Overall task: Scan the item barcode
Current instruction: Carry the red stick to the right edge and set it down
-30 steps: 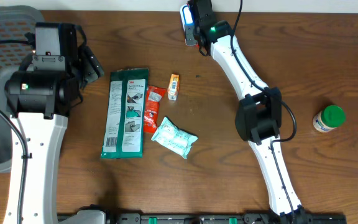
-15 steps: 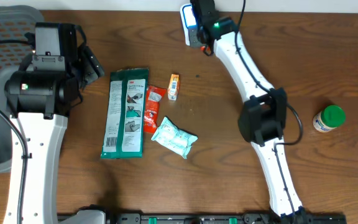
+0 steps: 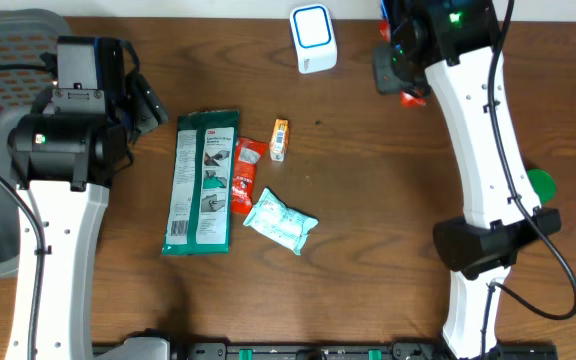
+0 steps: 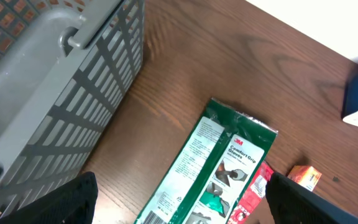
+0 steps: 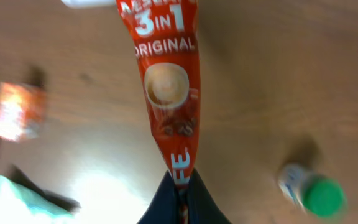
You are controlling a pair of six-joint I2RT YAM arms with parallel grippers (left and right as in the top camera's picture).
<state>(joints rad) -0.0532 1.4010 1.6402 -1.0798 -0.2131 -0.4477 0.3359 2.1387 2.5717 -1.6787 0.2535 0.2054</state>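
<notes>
1. Sachet (image 5: 169, 93) of 3-in-1 coffee hangs pinched in the closed jaws of the right gripper (image 5: 182, 198), above the worktop (image 3: 368, 200), near the scanner (image 3: 313, 38) but apart from it.
2. Left gripper (image 3: 151, 100) hovers beside the basket (image 4: 55, 93), jaws wide and empty.
3. Step in hand: carrying the sachet away from the scanner. The next move likely calls for letting go of the sachet.

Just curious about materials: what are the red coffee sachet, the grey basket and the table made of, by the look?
Coffee sachet: thin printed film, plastic or foil, glossy-looking; it narrows and creases where pinched.
Basket: grey moulded plastic, matte, judging by its even lattice walls.
Table: dark wood or wood-look laminate; grain shows, which one is unclear.
</notes>
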